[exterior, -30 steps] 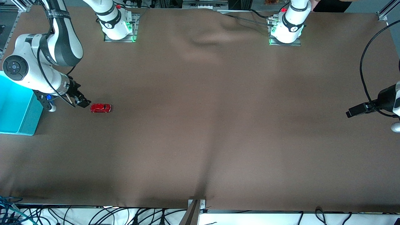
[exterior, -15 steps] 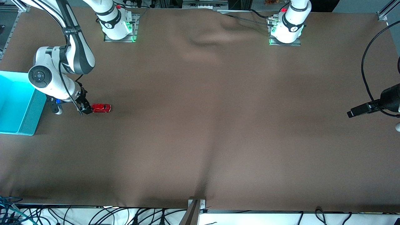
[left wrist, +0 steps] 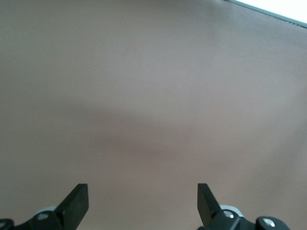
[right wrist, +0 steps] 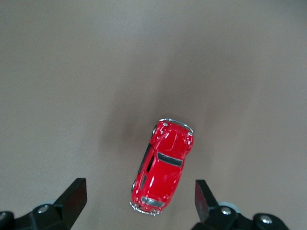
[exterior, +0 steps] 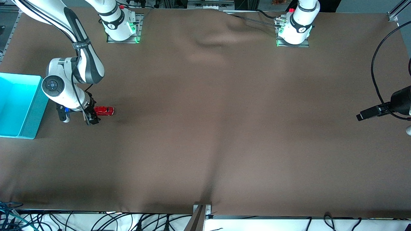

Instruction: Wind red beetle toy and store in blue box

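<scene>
The red beetle toy (exterior: pixel 104 111) stands on its wheels on the brown table cloth, near the right arm's end. In the right wrist view the toy (right wrist: pixel 163 167) lies between and just ahead of the open fingers. My right gripper (exterior: pixel 91 116) is open and empty, low over the cloth at the toy's end that faces the blue box; its fingertips (right wrist: pixel 75 195) do not touch the toy. The blue box (exterior: pixel 18 106) stands at the table's edge at the right arm's end, open, cyan inside. My left gripper (exterior: pixel 365 114) is open and empty over bare cloth at the left arm's end, waiting.
The brown cloth (exterior: pixel 208 128) covers the whole table, with wrinkles near the arm bases. The arm bases (exterior: pixel 122 25) stand along the edge farthest from the front camera. Cables hang along the edge nearest that camera.
My right arm has swung away from the blue box toward the toy and lowered; its gripper now sits right at the toy's end. The toy and the left arm have not moved.
</scene>
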{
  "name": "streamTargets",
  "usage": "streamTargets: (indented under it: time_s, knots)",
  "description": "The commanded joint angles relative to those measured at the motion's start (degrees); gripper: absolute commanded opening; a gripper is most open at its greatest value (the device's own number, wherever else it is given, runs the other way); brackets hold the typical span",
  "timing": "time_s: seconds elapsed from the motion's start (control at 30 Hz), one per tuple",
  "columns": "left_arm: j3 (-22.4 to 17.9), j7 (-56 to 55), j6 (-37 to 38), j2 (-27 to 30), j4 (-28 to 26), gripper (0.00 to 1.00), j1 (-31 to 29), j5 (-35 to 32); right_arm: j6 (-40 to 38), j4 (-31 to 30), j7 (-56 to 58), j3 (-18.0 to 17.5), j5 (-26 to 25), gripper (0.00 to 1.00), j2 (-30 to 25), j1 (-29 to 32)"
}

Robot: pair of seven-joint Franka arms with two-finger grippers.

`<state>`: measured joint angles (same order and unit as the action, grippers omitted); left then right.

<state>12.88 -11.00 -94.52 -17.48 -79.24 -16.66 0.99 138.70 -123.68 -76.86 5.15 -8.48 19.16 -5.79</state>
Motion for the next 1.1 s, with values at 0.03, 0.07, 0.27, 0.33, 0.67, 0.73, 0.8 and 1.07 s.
streamTargets:
  time_s: [0.03,0.07,0.27,0.33,0.67,0.73,0.8,1.07]
  knots:
    - [0.30,1.25,1.09,0.69,0.40,1.00,-0.48,0.76,2.54,-0.16,-1.98,0.12,-1.10,1.00,2.11,0.25]
    - [0.30,1.25,1.01,0.69,0.40,1.00,-0.48,0.76,2.72,-0.16,-2.07,0.12,-1.10,1.00,2.46,0.25]
    - [0.30,1.25,1.00,0.69,0.40,1.00,-0.48,0.76,3.25,-0.16,-4.87,0.03,-1.19,1.00,2.73,0.25]
    - [0.30,1.25,1.00,0.69,0.40,1.00,-0.48,0.76,3.25,-0.16,-5.58,0.03,-1.19,1.00,2.55,0.25]
    - [0.30,1.25,1.09,0.69,0.40,1.00,-0.48,0.76,2.54,-0.42,-5.76,0.03,-1.19,1.00,3.25,0.25]
    - [0.30,1.25,1.09,0.69,0.40,1.00,-0.48,0.76,2.54,-0.42,-5.76,-0.06,-1.19,1.00,3.34,0.25]
    - [0.30,1.25,1.00,0.69,0.40,1.00,-0.48,0.76,2.54,-0.51,-5.76,-0.06,-1.19,1.00,3.60,0.25]
    - [0.39,1.16,1.00,0.69,0.40,1.00,-0.48,0.76,2.54,-0.51,-7.07,-0.14,-1.19,1.00,4.31,0.08]
